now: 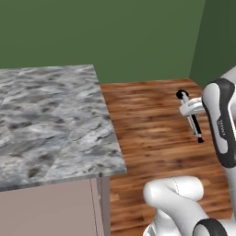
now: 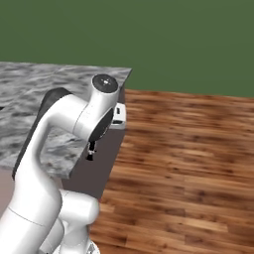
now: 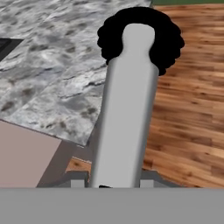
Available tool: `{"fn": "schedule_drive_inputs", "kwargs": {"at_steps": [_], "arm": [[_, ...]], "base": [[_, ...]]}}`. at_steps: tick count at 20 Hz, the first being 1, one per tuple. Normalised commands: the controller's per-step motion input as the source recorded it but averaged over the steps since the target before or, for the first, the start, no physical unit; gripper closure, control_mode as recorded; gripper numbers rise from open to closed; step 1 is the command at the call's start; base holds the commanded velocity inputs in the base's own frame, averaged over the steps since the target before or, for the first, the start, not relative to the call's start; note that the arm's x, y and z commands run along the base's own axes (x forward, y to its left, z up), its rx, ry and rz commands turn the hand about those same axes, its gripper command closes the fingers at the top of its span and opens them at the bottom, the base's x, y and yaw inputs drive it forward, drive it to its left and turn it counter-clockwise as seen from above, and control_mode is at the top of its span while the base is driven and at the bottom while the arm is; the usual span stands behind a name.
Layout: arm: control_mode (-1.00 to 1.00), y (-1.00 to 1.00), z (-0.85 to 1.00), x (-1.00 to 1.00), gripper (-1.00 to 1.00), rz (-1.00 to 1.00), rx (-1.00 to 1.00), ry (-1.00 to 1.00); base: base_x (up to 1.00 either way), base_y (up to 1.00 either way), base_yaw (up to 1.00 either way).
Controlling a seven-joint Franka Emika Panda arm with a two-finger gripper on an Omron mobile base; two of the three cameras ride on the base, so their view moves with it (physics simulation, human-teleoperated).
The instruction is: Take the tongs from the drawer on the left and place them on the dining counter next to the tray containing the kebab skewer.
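My gripper [image 1: 189,110] is shut on the tongs [image 1: 192,119], slim and silvery-white with black ends. It holds them in the air over the wooden floor, to the right of the dining counter [image 1: 50,120]. In the hand view the tongs [image 3: 129,109] run up between my fingertips [image 3: 77,180], and their black scalloped end [image 3: 140,35] points past the corner of the counter [image 3: 57,65]. From the right base view only a black tip of the tongs [image 2: 90,156] pokes out below my arm, beside the counter [image 2: 30,94]. The drawer and the kebab skewer are out of view.
Brown plank floor [image 1: 152,133] stretches to the right of the counter up to a green wall [image 1: 115,32]. The counter's taupe base [image 1: 46,207] drops below its near edge. A dark flat corner [image 3: 6,46] lies on the marble at the hand view's left edge; I cannot tell what it is.
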Motion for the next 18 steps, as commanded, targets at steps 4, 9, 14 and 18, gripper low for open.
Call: {"fn": "schedule_drive_inputs", "kwargs": {"at_steps": [4, 9, 14, 18], "arm": [[1.00, 0.00, 0.00, 0.00, 1.00, 0.00, 0.00, 0.00], [1.00, 0.00, 0.00, 0.00, 1.00, 0.00, 0.00, 0.00], [1.00, 0.00, 0.00, 0.00, 1.00, 0.00, 0.00, 0.00], [1.00, 0.00, 0.00, 0.00, 1.00, 0.00, 0.00, 0.00]], "base": [[0.04, -0.93, -0.10], [0.68, -0.92, -0.02], [-0.12, -0.66, 0.56], [-0.48, -0.29, 0.79]]}}
